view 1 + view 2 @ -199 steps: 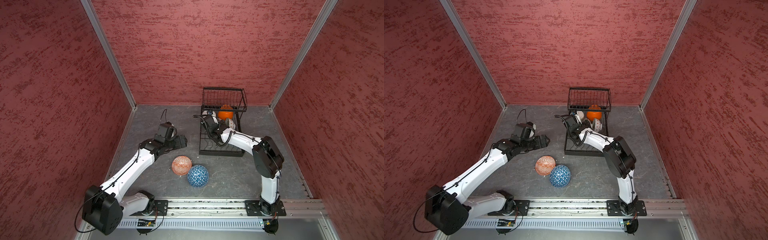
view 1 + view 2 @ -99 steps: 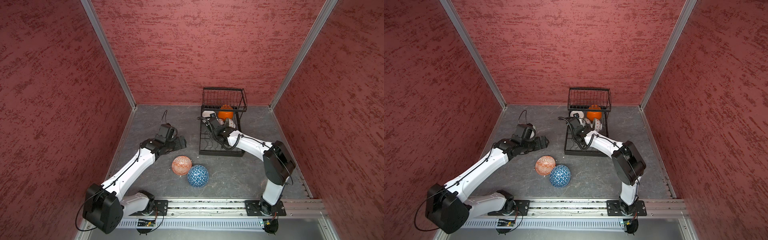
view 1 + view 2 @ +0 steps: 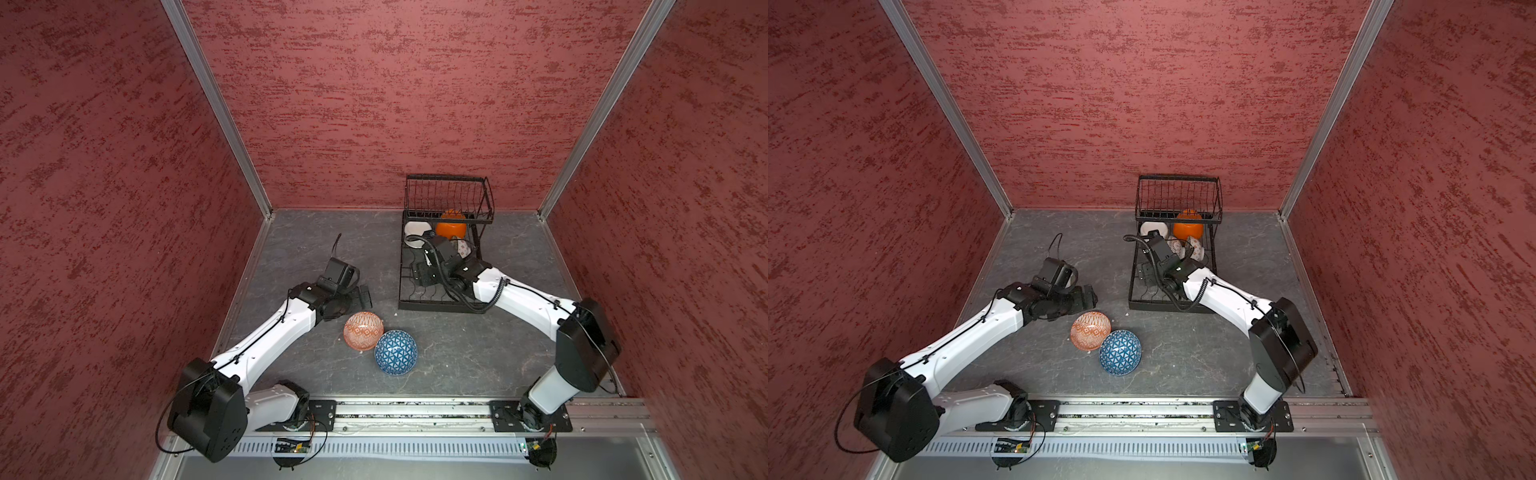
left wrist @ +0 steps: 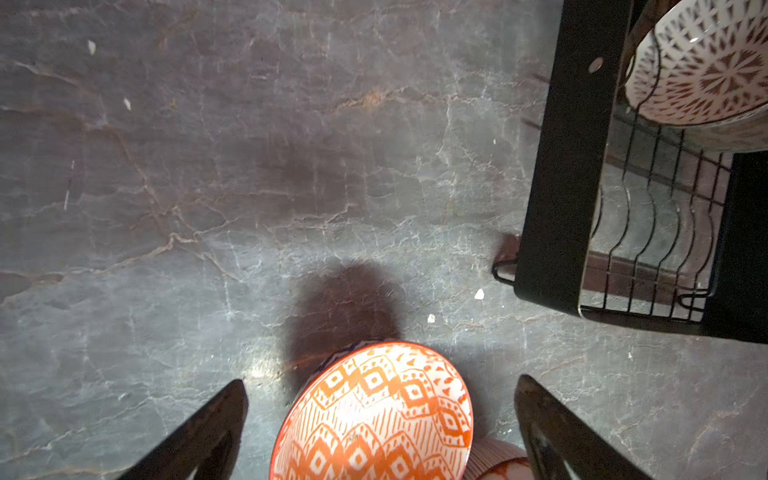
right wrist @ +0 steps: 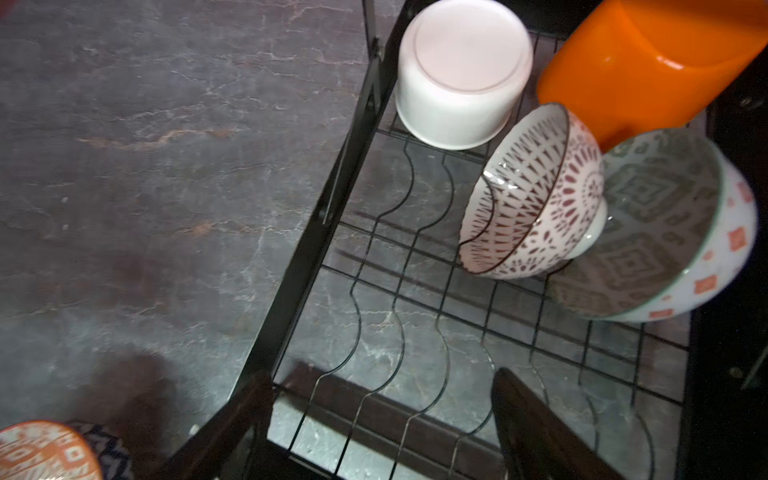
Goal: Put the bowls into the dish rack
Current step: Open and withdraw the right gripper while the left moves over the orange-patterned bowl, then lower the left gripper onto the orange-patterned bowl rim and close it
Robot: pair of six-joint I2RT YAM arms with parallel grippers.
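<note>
Left tool (image 4: pixel 380 388) wide open, nothing in it, hanging just beside the orange-patterned bowl (image 3: pixel 363 330), which sits tipped on the surface (image 3: pixel 478 353) touching the tipped blue bowl (image 3: pixel 395 353), both near the rack (image 3: pixel 419 306), off its front edge. Right tool (image 5: pixel 380 380) also open and empty, over the rack's wavy base wires. I see four bowls at the rack's far end: white bowl (image 5: pixel 461 70) upside down, orange bowl (image 5: pixel 648 62), and red-and-white bowl (image 5: pixel 536 199) leaning on the grey-green bowl (image 5: pixel 656 232).
</note>
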